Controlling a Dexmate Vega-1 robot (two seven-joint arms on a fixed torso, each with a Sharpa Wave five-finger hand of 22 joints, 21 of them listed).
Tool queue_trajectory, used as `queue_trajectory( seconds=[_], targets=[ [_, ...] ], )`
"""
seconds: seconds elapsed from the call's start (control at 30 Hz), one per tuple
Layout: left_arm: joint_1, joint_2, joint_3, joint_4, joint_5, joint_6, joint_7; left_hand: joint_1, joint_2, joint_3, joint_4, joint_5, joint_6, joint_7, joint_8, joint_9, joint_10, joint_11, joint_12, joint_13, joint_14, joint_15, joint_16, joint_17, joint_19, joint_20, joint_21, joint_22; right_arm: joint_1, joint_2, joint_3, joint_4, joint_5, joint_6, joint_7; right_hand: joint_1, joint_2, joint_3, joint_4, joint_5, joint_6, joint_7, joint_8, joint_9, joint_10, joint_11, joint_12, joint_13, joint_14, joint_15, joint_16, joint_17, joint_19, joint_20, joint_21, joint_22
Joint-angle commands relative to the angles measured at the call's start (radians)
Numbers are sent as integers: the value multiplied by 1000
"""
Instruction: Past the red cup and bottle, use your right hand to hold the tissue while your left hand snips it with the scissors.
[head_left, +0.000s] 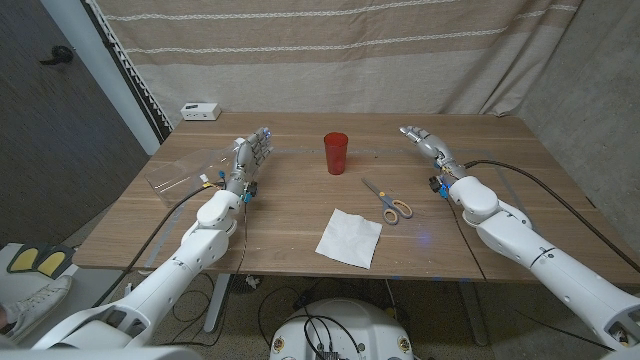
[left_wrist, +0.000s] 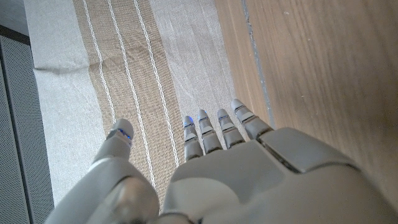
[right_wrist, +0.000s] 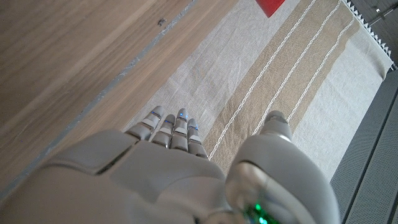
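The head cam sits high above the near edge of the wooden table (head_left: 300, 200), looking down and forward across the whole tabletop to the striped curtain (head_left: 330, 50) past the far edge. Both arms come in from the near corners. Each wrist cam rides right behind its own hand, super close, so the left hand (left_wrist: 249, 168) and right hand (right_wrist: 155, 168) loom large. Both wrist views are turned, and they share tabletop wood plus that same curtain with the head cam.
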Motion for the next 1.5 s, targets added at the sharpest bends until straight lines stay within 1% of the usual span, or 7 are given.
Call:
queue_trajectory(
  seconds=[0.03,0.17,0.3,0.43,0.7,1.23,1.5],
  targets=[
    [8,-4,-3,-8,8,-17,13,12,-1,-1,-3,4,8,-1,8,4,13,3,5,5,-1,-112,6,3,12,-114,7,3,-21,-25,-4,-47,-74,-18,-42,15,2,0,-12,10,3,8,6,4,9,4,7,2,1,-4,6,3,3,13,5,3],
    [7,-16,-6,2,11,-35,23,13,-1,-1,-3,4,9,0,8,4,13,1,4,5,-1,-113,6,3,11,-111,6,3,-27,-33,-4,-71,-91,-42,-50,21,1,1,-14,12,13,9,8,4,18,12,10,3,14,-2,9,3,11,17,6,3],
    [11,-8,-4,-8,14,-31,20,14,-2,-2,-3,4,10,0,8,4,14,3,5,5,-2,-110,6,2,10,-108,6,3,-32,-40,-6,-95,-116,-69,-67,30,-2,0,-17,17,30,5,11,4,36,-5,15,3,38,-16,13,2,30,19,9,3],
    [16,-1,-6,-14,11,-23,20,16,-2,-2,-3,4,9,-1,7,4,12,0,4,5,-3,-109,6,2,4,-101,3,3,-33,-49,-13,-127,-157,-110,-91,39,-6,-2,-17,23,46,11,10,4,61,6,21,3,70,-15,16,3,97,15,30,6],
    [11,-3,-6,6,0,-25,-3,17,-2,-3,-3,4,10,-1,6,4,13,6,4,5,-4,-109,5,2,2,-100,2,3,-40,-48,-12,-154,-186,-135,-114,54,-10,-8,-14,33,127,18,23,4,144,21,42,5,233,-8,54,9,147,32,37,10],
    [3,-11,-5,46,-14,-43,-39,17,-3,-7,-1,4,11,-3,5,4,12,3,3,5,-4,-108,6,2,0,-98,2,3,-67,-72,-14,-221,-236,-191,-133,75,-9,-8,-15,39,155,-12,19,5,162,-2,38,6,280,-44,56,12,222,41,55,11],
    [7,-4,-6,33,-12,-36,-35,17,-3,-8,-1,4,10,-4,5,4,13,4,3,5,-4,-108,6,3,0,-98,2,3,-66,-95,-23,-253,-265,-230,-114,80,-8,-9,-14,40,166,-29,19,6,173,-21,39,7,275,-47,49,13,209,53,47,12]
  ],
)
